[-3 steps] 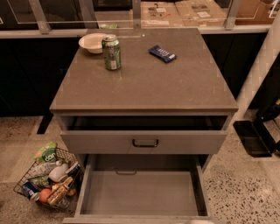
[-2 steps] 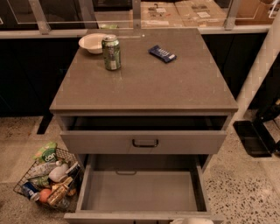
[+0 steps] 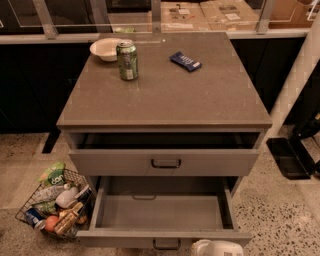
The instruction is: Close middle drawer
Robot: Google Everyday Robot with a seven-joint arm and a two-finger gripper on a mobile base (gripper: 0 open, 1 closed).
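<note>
The middle drawer (image 3: 160, 212) stands pulled far out of the cabinet in the lower centre of the frame. Its grey box is bare inside and its front runs along the bottom edge. The hand (image 3: 217, 247), a white shape at the very bottom of the frame, sits just right of the drawer's small dark handle (image 3: 166, 244) and close against the front. Whether it is apart or together cannot be told, since most of it is cut off by the frame edge.

The main risk is an off-centre push. With the hand to the right of the handle, the drawer could skew on its runners and bind before it is home. The hand could also slide off the front's edge if contact is too low. The top drawer (image 3: 165, 162) above is open too, so it could be mistaken for the target. A hard slam might rock the can (image 3: 127, 60) on the tabletop (image 3: 200, 100).

That tabletop is flat, grey-brown and matte. It also carries a white bowl (image 3: 106, 49) at the upper left and a blue packet (image 3: 185, 61). A wire basket (image 3: 52, 205) of groceries sits on the speckled floor (image 3: 280, 215), just beside the drawer's left side. Cardboard boxes (image 3: 200, 12) lie behind a railing at the top.
</note>
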